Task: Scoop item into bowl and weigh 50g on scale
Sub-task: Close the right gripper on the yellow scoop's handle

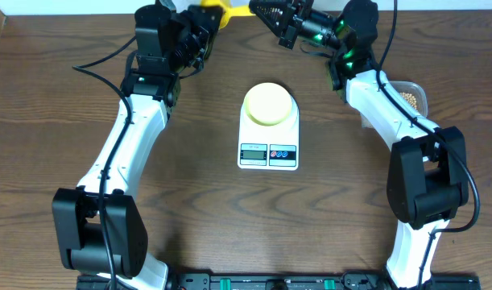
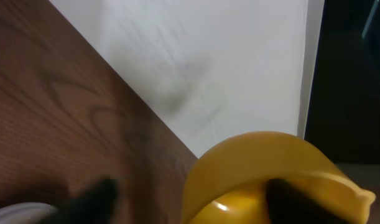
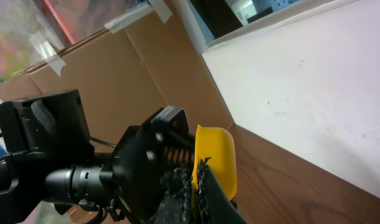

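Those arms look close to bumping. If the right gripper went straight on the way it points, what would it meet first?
Likely the left gripper, open just ahead around the yellow scoop the right gripper grips; depth unclear.

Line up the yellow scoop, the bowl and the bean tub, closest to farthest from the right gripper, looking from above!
1. yellow scoop, at the tips of the right gripper, far edge.
2. bowl, on the scale, in the middle.
3. bean tub, out on the right side, farthest.

There are 1 scale (image 1: 268, 138), 1 bowl (image 1: 269, 103), 1 scoop (image 1: 217, 14) and 1 tub (image 1: 423, 90).
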Controlling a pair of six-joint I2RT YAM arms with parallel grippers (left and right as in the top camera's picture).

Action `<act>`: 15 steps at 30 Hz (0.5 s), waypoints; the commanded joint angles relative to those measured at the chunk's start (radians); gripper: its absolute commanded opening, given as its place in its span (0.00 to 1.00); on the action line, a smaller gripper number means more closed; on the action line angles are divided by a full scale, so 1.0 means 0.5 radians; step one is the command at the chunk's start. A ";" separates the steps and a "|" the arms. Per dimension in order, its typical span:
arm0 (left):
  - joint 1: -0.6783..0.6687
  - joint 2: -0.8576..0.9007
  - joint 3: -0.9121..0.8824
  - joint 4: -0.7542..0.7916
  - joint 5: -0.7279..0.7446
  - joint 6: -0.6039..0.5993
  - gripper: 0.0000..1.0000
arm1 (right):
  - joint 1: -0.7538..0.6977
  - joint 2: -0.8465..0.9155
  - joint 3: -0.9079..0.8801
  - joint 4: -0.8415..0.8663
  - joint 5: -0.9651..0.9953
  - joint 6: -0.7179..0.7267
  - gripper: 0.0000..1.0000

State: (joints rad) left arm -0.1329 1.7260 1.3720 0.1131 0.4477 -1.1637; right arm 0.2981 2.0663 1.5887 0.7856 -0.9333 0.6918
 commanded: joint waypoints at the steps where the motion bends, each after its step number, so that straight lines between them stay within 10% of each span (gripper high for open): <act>1: -0.008 -0.034 0.041 0.011 0.034 0.037 0.86 | 0.017 -0.010 0.037 0.006 -0.031 -0.040 0.01; 15: -0.008 -0.034 0.041 0.010 0.033 0.039 0.86 | -0.078 -0.010 0.037 -0.101 0.038 -0.240 0.01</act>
State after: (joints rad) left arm -0.1329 1.7260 1.3720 0.1131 0.4477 -1.1614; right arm 0.2844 2.0663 1.5887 0.7364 -0.9360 0.6254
